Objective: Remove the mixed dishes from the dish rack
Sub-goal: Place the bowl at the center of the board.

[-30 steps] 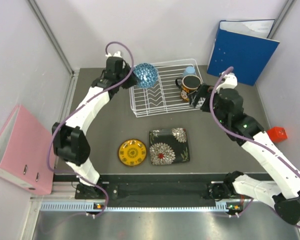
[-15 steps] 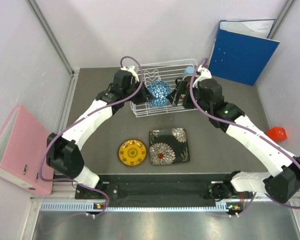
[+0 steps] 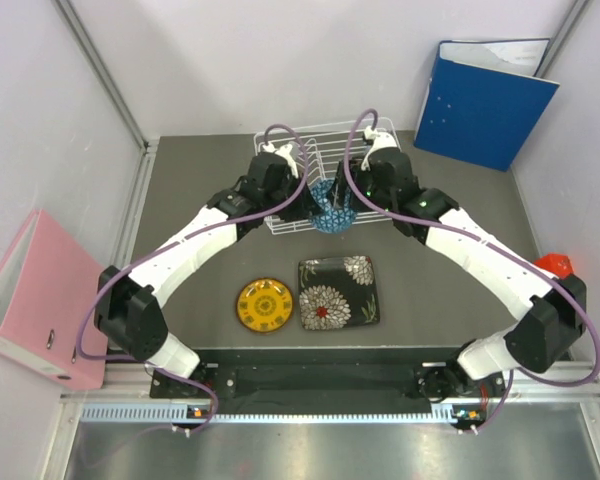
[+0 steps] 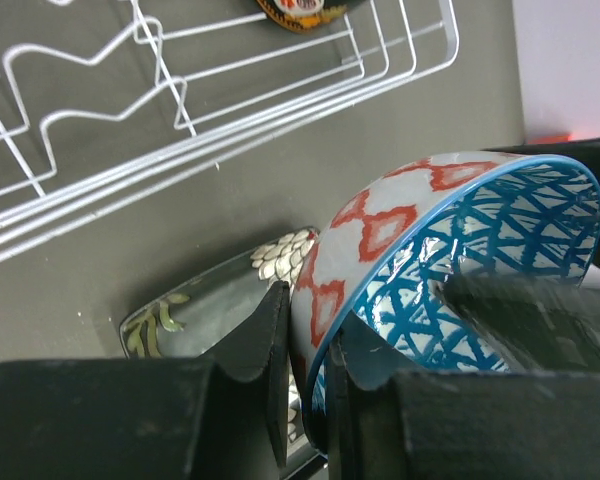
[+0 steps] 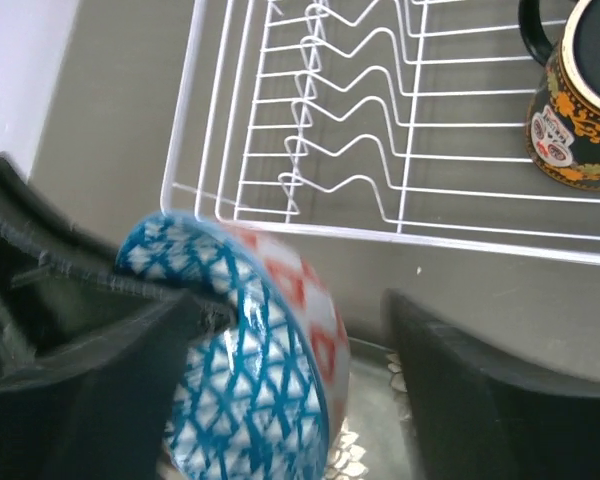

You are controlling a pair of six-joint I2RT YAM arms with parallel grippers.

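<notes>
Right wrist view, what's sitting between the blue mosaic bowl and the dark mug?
In the right wrist view, the dish rack: its near rim and empty zigzag slots lie between the blue mosaic bowl and the dark mug.

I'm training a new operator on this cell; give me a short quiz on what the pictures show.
1. True or false: the mug stands inside the rack.
2. Which pincer clamps the bowl's rim: A left, B right?
3. How many plates lie on the table?
Key: 1 true. 2 A, the left pincer. 3 two, the yellow plate and the black plate.
</notes>
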